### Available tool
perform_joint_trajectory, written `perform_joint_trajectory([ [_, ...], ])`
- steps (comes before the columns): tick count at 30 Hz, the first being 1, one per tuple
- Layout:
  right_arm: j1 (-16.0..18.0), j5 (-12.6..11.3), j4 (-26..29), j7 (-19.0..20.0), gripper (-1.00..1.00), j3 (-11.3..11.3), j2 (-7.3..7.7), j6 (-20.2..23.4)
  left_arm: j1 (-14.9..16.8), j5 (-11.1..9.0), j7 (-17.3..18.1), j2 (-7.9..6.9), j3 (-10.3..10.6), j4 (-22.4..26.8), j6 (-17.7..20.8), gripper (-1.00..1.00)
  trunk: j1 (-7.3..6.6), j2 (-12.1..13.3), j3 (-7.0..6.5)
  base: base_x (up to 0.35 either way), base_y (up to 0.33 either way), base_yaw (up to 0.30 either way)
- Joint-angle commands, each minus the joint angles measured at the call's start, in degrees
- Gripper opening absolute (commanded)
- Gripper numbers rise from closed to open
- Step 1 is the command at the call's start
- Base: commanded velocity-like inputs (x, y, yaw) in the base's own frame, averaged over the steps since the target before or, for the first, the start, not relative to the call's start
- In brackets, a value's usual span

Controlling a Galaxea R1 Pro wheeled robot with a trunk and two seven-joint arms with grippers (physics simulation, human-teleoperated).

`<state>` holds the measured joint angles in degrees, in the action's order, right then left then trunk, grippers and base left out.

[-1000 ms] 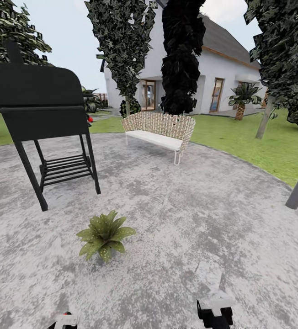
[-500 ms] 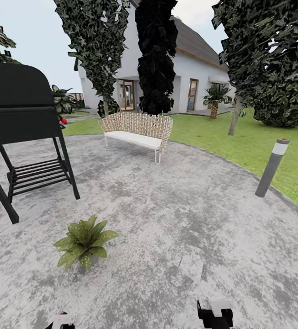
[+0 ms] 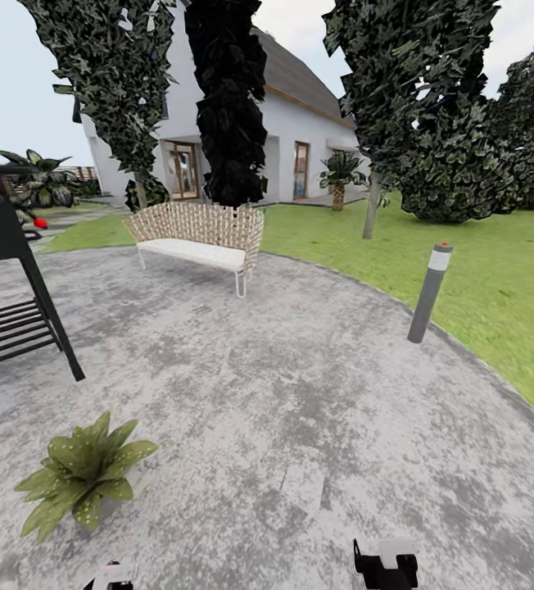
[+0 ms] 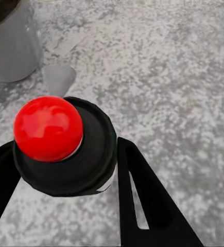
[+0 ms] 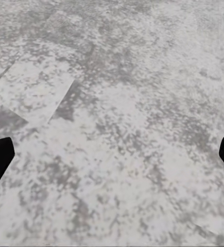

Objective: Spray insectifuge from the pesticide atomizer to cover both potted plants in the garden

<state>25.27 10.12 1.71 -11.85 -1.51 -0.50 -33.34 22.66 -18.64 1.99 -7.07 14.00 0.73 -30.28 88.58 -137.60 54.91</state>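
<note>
1. The stone patio (image 3: 300,426) is wide and bare in the middle.
2. A potted plant (image 3: 83,475) sits low at the near left.
3. The black grill (image 3: 9,270) stands behind it.
4. A woven bench (image 3: 197,238) stands far back.
5. A grey post (image 3: 429,293) stands at the grass edge.

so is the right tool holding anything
No, the right tool is open, with only bare patio stone between its fingertips.

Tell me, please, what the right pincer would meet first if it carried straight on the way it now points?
Most likely the bare stone patio: beyond the right pincer, the wrist view shows speckled grey paving with nothing standing in the way, though how far off it lies is unclear.
</note>
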Motion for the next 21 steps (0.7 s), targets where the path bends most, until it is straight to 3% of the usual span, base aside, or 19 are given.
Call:
perform_joint_trajectory([
  [1,0.0,0.6,-0.1,-0.5,1.00,-0.2,-0.03,-0.1,0.0,-0.6,0.2,-0.03,0.4,0.0,-0.2,-1.00,0.02,0.0,0.05,0.321,-0.034,-0.300],
  [6,0.0,0.6,-0.1,-0.5,1.00,-0.2,-0.03,-0.1,0.0,-0.7,0.2,-0.04,0.4,0.0,-0.2,-1.00,0.02,0.0,0.05,0.300,-0.009,-0.300],
  [15,0.0,0.6,0.0,-0.5,1.00,-0.2,-0.03,-0.1,0.0,-0.5,0.3,0.04,0.5,0.1,-0.2,-1.00,0.02,0.0,0.05,0.039,0.000,-0.300],
  [21,0.0,0.6,-0.1,-0.5,1.00,-0.2,-0.04,-0.1,0.0,-0.7,0.2,0.03,0.4,0.1,-0.2,-1.00,0.02,0.0,0.05,0.265,0.000,-0.300],
])
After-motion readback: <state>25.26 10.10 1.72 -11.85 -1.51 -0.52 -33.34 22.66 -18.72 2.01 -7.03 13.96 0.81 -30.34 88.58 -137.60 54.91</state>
